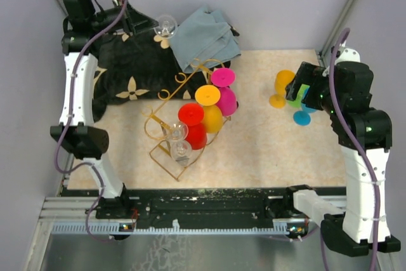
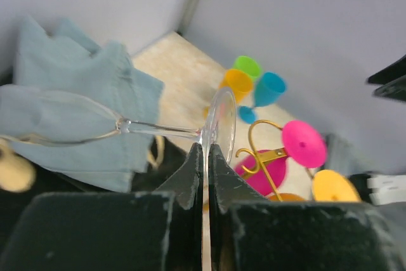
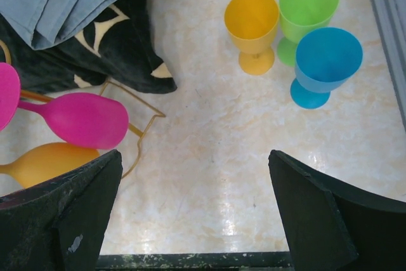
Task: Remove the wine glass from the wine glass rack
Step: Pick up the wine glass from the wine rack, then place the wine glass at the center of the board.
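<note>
Clear glass: the wine glass (image 2: 158, 130) lies sideways, foot pinched in my left gripper (image 2: 206, 147), near the blue cloth (image 1: 206, 39), apart from the gold wine glass rack (image 1: 156, 126). My right gripper (image 3: 195, 157) gapes wide.

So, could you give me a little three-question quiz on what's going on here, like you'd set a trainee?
1. True or false: the left gripper is shut on the foot of a clear wine glass.
2. Choose one: the yellow cup, green cup and blue cup below the right gripper are A) lying on their sides, B) standing upright on the table, C) held between its fingers.
3. Fill in: the wine glass rack carries ___ coloured glasses (pink, yellow, red).

Key: 1 true; 2 B; 3 three.
</note>
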